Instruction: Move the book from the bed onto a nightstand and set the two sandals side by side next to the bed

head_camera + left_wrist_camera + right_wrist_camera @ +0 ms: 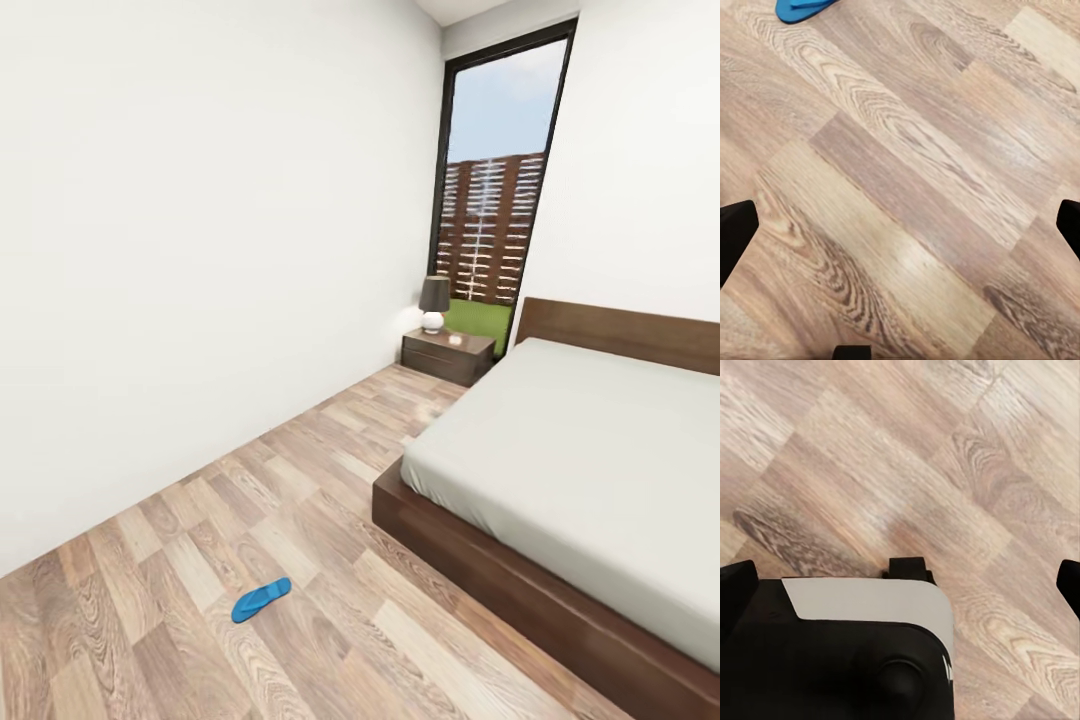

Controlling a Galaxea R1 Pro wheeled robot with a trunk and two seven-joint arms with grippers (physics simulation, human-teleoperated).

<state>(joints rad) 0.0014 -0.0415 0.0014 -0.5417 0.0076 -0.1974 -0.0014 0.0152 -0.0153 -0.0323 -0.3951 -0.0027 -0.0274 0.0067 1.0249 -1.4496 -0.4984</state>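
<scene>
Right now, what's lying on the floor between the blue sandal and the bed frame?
Nothing: in the head view, bare wood-plank floor runs from the sandal to the bed frame.

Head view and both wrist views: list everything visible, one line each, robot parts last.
sandal: one, bright blue, flat on the floor left of the bed's foot; its edge also shows in the left wrist view.
bed: one, light-grey mattress on a dark-brown frame with headboard, at right.
nightstand: one, dark brown, beside the headboard under the window.
lamp: one, dark shade on a white base, on the nightstand.
window: one, tall, black-framed, showing a brown fence and sky.
floor: light-brown wood planks.
walls: white.
left pincer: black fingertips at the frame edges, open over bare floor.
right pincer: black fingertips wide apart, open, above a black and white robot part.
</scene>
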